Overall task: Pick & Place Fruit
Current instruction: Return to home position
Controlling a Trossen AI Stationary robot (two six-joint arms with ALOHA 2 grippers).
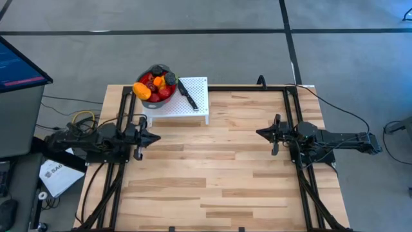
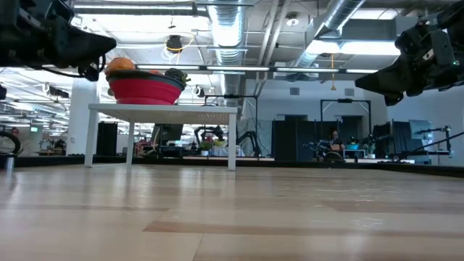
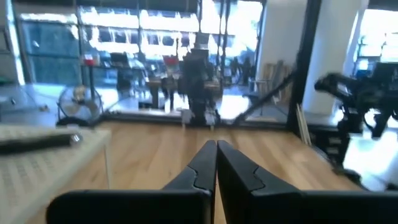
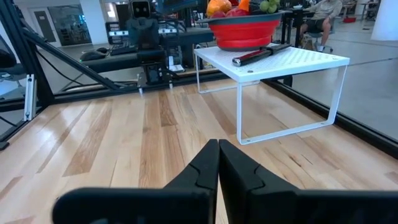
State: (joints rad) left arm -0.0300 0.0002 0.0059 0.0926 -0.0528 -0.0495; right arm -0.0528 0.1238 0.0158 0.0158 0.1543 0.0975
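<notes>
The fruit [image 1: 156,85], several small toy pieces in orange, red, yellow and dark tones, lies heaped in a red bowl [image 4: 244,32]. The bowl stands on a white raised rack [image 1: 193,108] at the table's far left. In the right wrist view the fruit [image 4: 227,7] rises above the bowl's rim. My left gripper [image 1: 156,137] hangs shut over the table's left side, near the rack's front edge, and points toward the right. My right gripper [image 1: 259,133] hangs shut over the right side and points toward the left. Both are clear of the tabletop and hold nothing.
A black-handled knife [image 1: 187,95] lies on the rack beside the bowl, seen also as the knife [image 4: 257,55] in the right wrist view. The rack stands on thin white legs [image 2: 232,138]. The wooden tabletop [image 1: 219,174] between and in front of the arms is bare.
</notes>
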